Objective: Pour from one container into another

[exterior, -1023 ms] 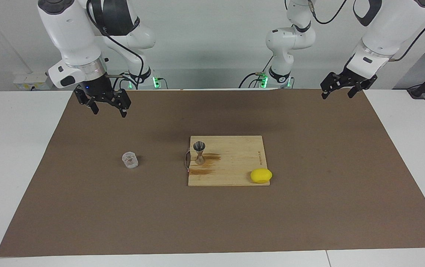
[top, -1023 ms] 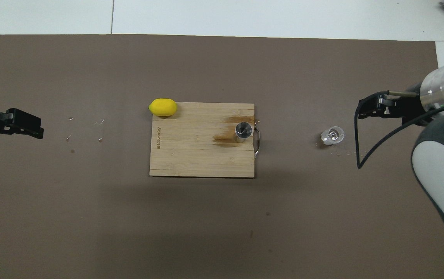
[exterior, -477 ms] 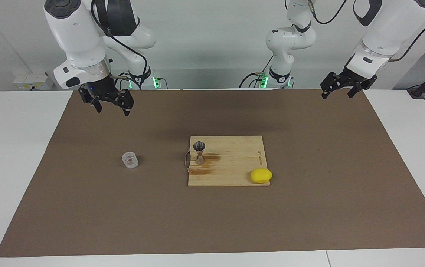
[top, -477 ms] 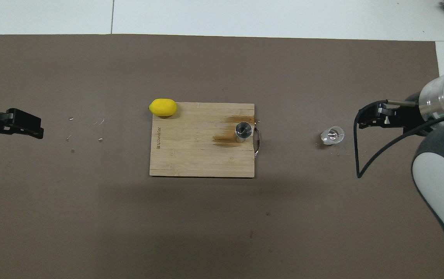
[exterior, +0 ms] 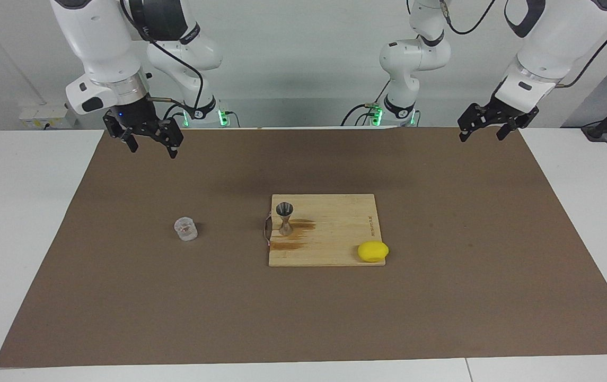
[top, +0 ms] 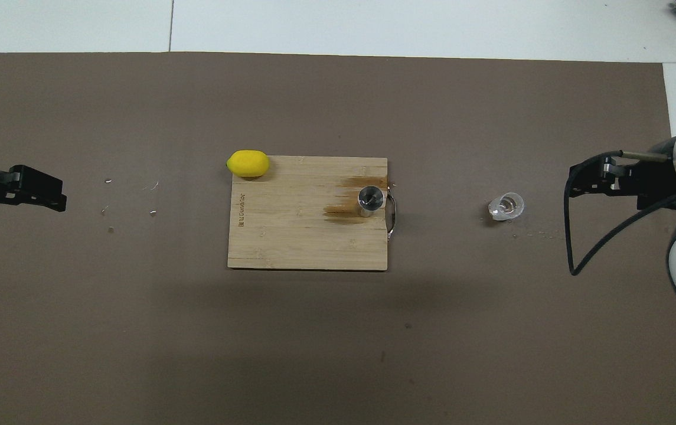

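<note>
Two Franka arms w/ glossy white shells hang over a matte brown mat covering most of the white table. Right gripper is up over the mat's side at the right arm's end, black fingers spread apart, nothing between them; the clear cup sits nearer the table's middle, well apart from it. Left gripper waits over the mat's side at the left arm's end, fingers also apart & empty. Mid-mat lies a rectangular bamboo board, grain lengthwise, w/ brown wet-looking streaks & a thin metal handle on the short edge toward the right arm's end. Printed text runs along the other short edge; too small to read. Yellow lemon rests on the board's corner away from the robots. Steel hourglass jigger stands upright on the board by the handle; facing view shows its narrow waist, overhead only the round mouth. Faceted clear cup stands on the mat, apart from the board, toward the right arm's end.
</note>
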